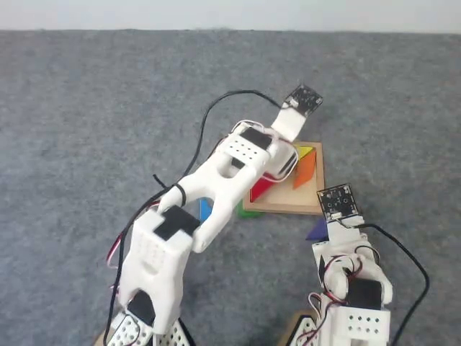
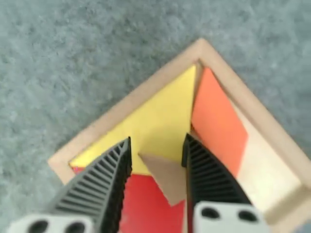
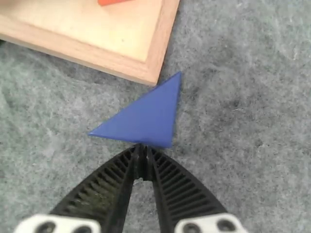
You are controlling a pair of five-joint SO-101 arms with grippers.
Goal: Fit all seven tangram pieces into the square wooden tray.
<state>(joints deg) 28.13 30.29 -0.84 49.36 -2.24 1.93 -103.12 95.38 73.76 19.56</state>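
Observation:
The square wooden tray [image 1: 311, 196] lies on the grey carpet, and the left arm reaches over it. In the left wrist view my left gripper [image 2: 158, 145] hangs open just above the tray [image 2: 121, 104] with a small wood-coloured piece between its fingers. Below it lie a yellow triangle [image 2: 155, 116], an orange piece [image 2: 216, 126] and a red piece [image 2: 146, 204]. A dark blue triangle [image 3: 143, 116] lies flat on the carpet just outside the tray's corner [image 3: 146, 58]. My right gripper [image 3: 141, 149] is shut, its tips against that triangle's near edge.
A light blue piece [image 1: 205, 210] and a green piece [image 1: 248, 211] lie on the carpet beside the tray's near left side, partly under the left arm. The dark blue triangle [image 1: 315, 231] lies by the tray's near right corner. Open carpet surrounds everything.

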